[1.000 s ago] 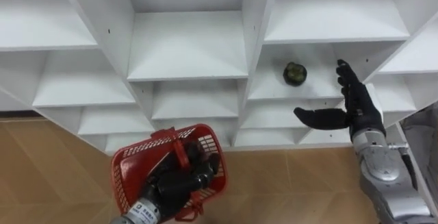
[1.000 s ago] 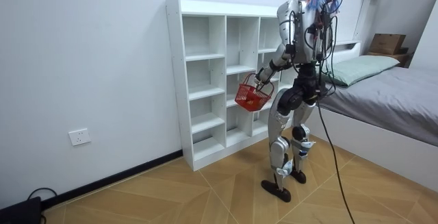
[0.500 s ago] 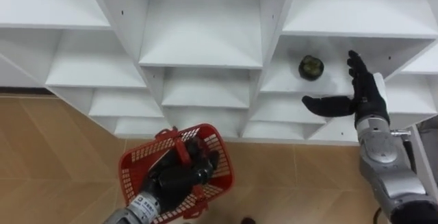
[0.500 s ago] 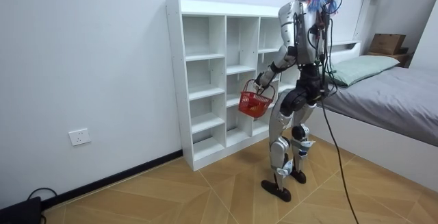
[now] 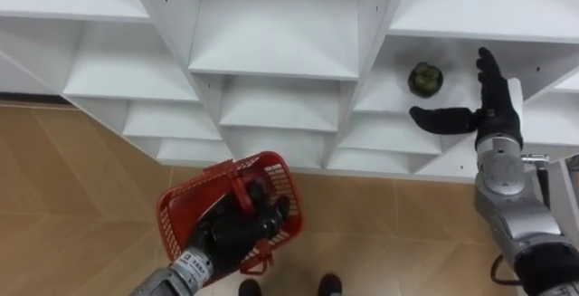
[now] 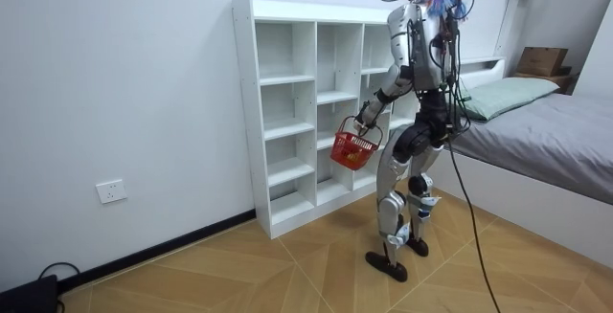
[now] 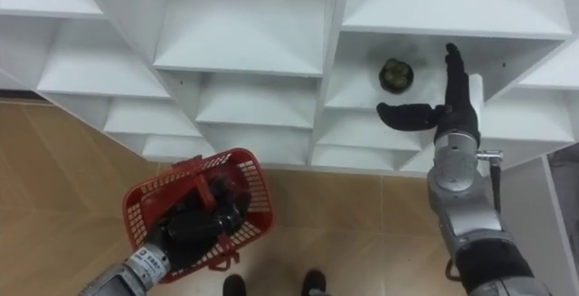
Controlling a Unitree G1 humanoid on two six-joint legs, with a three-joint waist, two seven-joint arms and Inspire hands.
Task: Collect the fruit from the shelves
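Hovering open just beside the dark green fruit (image 5: 425,78) on the closet shelf (image 5: 387,99), the right hand (image 5: 494,120) had not yet grasped it, while the left hand (image 5: 237,233) clutched the red basket (image 5: 176,207) by its handle; closing round the fruit seemed the next need.

You've got a plain white wall (image 6: 124,83) across the room view's left; a white socket (image 6: 112,191) sits low on it, and a dark skirting board (image 6: 172,246) runs along its foot. Against that wall stands the white closet (image 6: 243,112), three columns of open compartments from top to floor. Under it all, the floor (image 6: 287,275) is light brown wood laid in a herringbone pattern. On the room view's right you see a bed (image 6: 565,131) with a grey cover; a pale green pillow (image 6: 508,93) lies at its head; a brown box (image 6: 541,61) sits on the ledge behind. The light is soft and even.
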